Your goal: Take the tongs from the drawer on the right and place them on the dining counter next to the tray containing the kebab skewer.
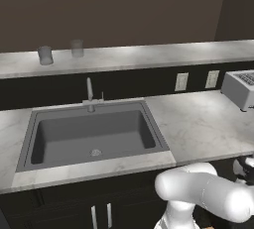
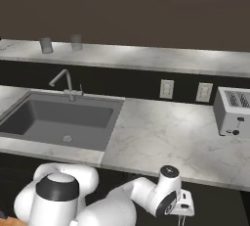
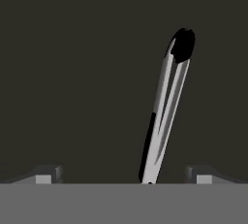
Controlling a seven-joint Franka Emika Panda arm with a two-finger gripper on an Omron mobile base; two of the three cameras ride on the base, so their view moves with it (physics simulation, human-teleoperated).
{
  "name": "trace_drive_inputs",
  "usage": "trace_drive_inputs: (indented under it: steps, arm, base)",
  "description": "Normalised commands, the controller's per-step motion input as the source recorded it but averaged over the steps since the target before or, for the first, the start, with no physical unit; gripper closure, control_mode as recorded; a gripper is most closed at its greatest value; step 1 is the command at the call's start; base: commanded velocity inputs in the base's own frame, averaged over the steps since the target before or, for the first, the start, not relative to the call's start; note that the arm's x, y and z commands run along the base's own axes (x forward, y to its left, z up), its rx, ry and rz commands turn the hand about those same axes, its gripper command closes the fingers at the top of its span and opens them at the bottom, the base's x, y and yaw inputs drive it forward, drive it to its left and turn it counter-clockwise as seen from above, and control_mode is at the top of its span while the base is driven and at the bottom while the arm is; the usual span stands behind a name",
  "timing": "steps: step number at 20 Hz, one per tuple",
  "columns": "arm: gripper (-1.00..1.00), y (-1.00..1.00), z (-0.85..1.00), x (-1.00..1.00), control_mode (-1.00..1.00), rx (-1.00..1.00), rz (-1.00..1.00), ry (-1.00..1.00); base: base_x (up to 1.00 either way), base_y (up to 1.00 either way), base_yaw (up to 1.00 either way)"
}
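Below the bench edge, inside the dark drawer: tongs (image 3: 164, 116) lying between the claw (image 3: 124, 174) tips, spread wide apart, poised as if lining up to grip them.

sink (image 1: 94, 136) sitting in the marble worktop (image 2: 166, 137) | faucet (image 2: 63, 84) standing behind it | toaster (image 2: 233, 111) resting at right | two grey cups (image 1: 45, 55) standing on the upper ledge | wall outlets (image 2: 167, 89) showing

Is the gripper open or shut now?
Open: in the hand view its fingertips stand wide apart, the tongs between them, untouched.
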Motion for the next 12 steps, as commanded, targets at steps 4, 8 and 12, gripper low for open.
trace_drive_inputs:
  steps: [4,8,12]
  arm:
    - [-1.00,-0.10,-0.31,0.00,-1.00,0.00,0.00,0.00]
    - [-1.00,-0.10,-0.31,0.00,-1.00,0.00,0.00,0.00]
    - [-1.00,-0.07,-0.30,0.00,-1.00,0.00,0.00,0.00]
  base:
    - [0.00,0.00,0.00]
    - [0.00,0.00,0.00]
    - [0.00,0.00,0.00]
